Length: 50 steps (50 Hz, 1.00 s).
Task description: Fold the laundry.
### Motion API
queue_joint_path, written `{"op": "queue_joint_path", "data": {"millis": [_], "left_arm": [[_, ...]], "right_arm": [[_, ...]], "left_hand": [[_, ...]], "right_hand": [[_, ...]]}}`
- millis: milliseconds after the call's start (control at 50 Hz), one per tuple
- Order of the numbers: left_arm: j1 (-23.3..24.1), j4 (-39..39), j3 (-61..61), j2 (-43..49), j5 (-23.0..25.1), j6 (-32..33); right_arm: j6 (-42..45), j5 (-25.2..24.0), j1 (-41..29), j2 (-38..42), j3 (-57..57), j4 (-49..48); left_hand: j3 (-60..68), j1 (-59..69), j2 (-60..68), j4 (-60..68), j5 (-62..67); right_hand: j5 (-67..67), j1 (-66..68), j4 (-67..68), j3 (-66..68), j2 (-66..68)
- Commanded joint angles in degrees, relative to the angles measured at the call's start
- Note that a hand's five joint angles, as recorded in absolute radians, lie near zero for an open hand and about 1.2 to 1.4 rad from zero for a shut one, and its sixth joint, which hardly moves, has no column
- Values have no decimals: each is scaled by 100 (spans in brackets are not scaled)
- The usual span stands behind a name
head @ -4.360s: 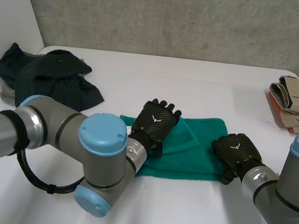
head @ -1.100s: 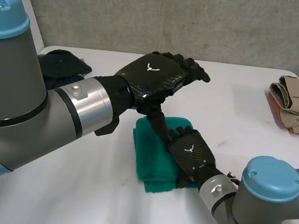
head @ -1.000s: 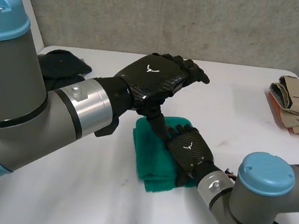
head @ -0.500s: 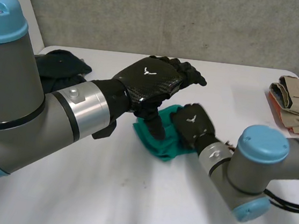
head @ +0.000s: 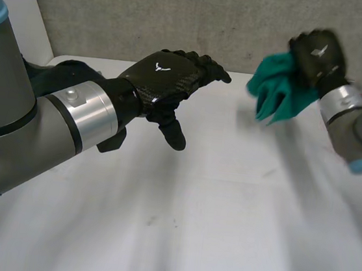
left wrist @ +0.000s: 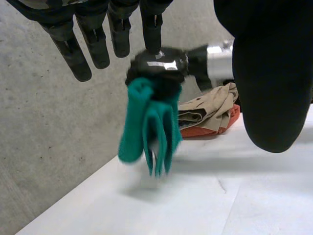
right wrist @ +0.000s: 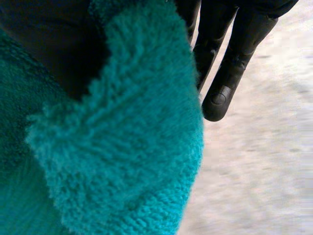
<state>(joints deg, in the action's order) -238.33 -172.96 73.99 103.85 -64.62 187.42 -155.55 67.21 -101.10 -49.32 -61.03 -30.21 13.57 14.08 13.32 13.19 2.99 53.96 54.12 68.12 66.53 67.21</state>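
Green towel (head: 277,97) bunched in right hand (head: 318,53), held above the bench (head: 224,212) at far right; left hand (head: 164,78) spread wide, holding nothing.

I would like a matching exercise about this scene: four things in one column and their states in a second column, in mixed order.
1. teal terry towel
2. black left hand
3. folded beige garment
4. black right hand

a. lies on something orange
b. open, holding nothing
c. hangs above the white table
d. shut on cloth

Pairs: 1-c, 2-b, 3-a, 4-d.
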Motion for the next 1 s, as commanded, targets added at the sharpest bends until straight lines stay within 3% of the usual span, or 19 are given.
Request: {"op": "queue_joint_path", "data": {"millis": [20,200,400,620,780,800,840,860,1000], "left_arm": [[24,0,-7,-13,2,5],[32,-18,-69,-22,2,13],[50,-80,-16,65,-6,5],[59,-88,37,92,-32,14],[68,-106,-16,101,-41,5],[68,-115,-16,101,-41,5],[68,-132,-16,101,-50,5],[76,-150,-16,101,-42,5],[111,-194,-60,74,-50,5]], "right_arm": [[-871,-129,863,361,1295,-345],[-1179,-761,1943,1142,2060,-801],[-1136,-1684,2884,1873,1368,-1197],[-1136,-2079,3333,1391,58,-1514],[-1022,-2124,3333,1337,-120,-1208],[-969,-2116,3333,1311,-120,-1111],[-837,-2054,3342,1249,-120,-891],[-697,-1950,3342,1153,-128,-673],[-248,-1202,3666,21,-435,189]], "left_hand": [[-16,-67,9,22,42],[1,-50,26,39,59],[17,-33,43,55,76],[17,-33,43,55,76],[34,-17,59,72,92],[34,-17,59,72,93],[18,-33,43,56,76],[34,-17,59,72,92],[17,-33,43,55,76]], "right_hand": [[1604,2588,1188,1347,1279],[1604,2588,1188,1347,1279],[1604,2588,1188,1347,1279],[1604,2588,1188,1347,1279],[1604,2588,1188,1347,1279],[494,1478,78,237,169],[-4101,-3117,-4517,-4359,-4427],[-5396,-4412,-5812,-5653,-5721],[-5396,-4412,-5812,-5653,-5721]]}}
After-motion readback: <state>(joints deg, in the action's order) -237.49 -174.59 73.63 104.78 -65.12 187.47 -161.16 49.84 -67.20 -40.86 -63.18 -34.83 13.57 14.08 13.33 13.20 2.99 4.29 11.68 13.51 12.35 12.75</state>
